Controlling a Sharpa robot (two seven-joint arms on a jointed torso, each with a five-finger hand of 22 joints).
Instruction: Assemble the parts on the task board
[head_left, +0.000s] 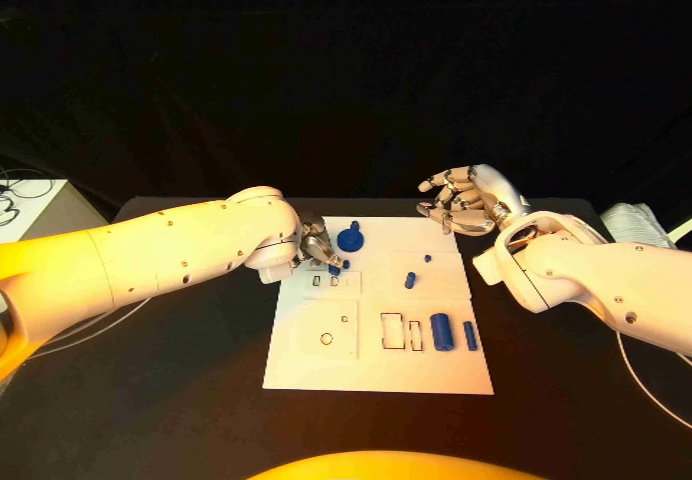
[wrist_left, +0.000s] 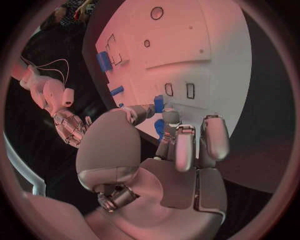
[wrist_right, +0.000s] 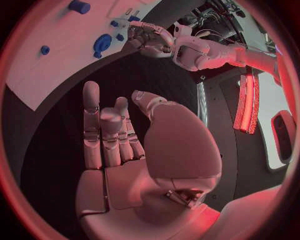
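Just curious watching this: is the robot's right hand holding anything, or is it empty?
Empty. The right hand hovers beside the task board with fingers apart and upright, nothing between them in its wrist view.

Count at the table: one task board (head_left: 378, 370), two hands.
I make out about seven blue parts (head_left: 441, 331) on it, though some near the left hand (head_left: 315, 246) may be hidden.

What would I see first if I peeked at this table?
First the white task board in the middle of the black table, dotted with small blue parts. Then the left hand, down over the board's far left corner, pinching a small blue piece in its fingertips. The right hand hangs open beyond the board's far right corner, holding nothing.
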